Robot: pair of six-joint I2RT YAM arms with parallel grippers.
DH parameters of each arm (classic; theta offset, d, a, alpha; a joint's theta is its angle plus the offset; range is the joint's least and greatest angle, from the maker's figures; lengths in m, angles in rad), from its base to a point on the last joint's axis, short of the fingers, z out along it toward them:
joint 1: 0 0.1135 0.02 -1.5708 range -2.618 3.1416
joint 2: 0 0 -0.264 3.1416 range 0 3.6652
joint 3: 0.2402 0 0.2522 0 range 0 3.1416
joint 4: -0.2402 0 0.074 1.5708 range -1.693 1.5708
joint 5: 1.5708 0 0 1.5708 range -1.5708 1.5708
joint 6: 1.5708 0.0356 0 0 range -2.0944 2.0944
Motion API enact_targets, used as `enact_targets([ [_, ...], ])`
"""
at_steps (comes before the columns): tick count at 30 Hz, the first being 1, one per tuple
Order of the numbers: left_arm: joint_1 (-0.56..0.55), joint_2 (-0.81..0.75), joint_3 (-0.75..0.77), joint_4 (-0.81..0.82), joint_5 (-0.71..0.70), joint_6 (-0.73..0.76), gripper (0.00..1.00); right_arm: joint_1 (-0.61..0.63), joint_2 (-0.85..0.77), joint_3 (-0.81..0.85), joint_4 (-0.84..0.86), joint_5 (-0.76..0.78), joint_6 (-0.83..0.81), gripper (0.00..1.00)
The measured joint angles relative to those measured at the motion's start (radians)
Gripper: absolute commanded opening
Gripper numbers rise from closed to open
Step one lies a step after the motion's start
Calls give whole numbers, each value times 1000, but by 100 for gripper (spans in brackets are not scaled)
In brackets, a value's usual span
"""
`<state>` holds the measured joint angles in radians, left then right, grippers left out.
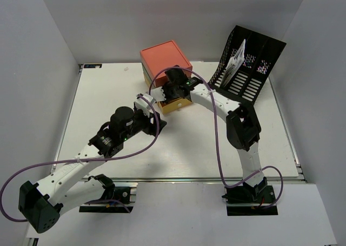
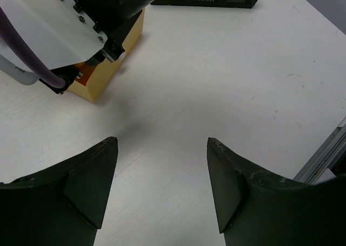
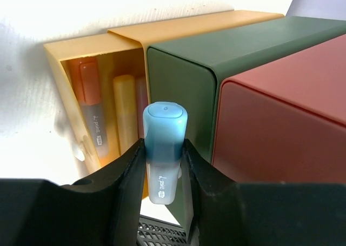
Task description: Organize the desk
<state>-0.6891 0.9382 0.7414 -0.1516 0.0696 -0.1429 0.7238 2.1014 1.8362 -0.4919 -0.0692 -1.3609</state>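
- The right pincer point(image 3: 164, 154) is clenched on a pale-blue plastic highlighter point(image 3: 165, 121), cap forward, the open yellow drawer point(image 3: 57, 62) just ahead: likely to join the markers point(image 3: 92, 100) inside.
- The left pincer point(image 2: 162, 148) hangs released and empty; the flat white desk point(image 2: 243, 84) lies beneath it.

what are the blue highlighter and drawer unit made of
The blue highlighter looks like plastic: glossy opaque cap, frosted translucent barrel. The drawer unit seems matte moulded plastic, judging by rounded corners and even colour; painted metal can't be excluded.
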Motion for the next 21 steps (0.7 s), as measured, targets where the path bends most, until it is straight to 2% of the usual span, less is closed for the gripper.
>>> enact_targets([
  [3, 0, 0, 0, 0, 0, 1, 76, 4, 0, -5, 5, 5, 17, 0],
  [6, 0, 0, 0, 0, 0, 1, 77, 8, 0, -39, 38, 13, 26, 7],
  [7, 0, 0, 0, 0, 0, 1, 76, 9, 0, -53, 43, 16, 27, 15],
  [9, 0, 0, 0, 0, 0, 1, 76, 10, 1, -71, 42, 19, 32, 22],
  [11, 0, 0, 0, 0, 0, 2, 76, 10, 2, -80, 47, 22, 38, 35],
  [12, 0, 0, 0, 0, 0, 2, 76, 10, 2, -81, 47, 23, 40, 43],
  [13, 0, 0, 0, 0, 0, 3, 76, 10, 2, -81, 50, 26, 46, 57],
  [18, 0, 0, 0, 0, 0, 4, 76, 10, 2, -82, 64, 37, 62, 60],
  [21, 0, 0, 0, 1, 0, 4, 76, 10, 2, -82, 70, 37, 76, 54],
])
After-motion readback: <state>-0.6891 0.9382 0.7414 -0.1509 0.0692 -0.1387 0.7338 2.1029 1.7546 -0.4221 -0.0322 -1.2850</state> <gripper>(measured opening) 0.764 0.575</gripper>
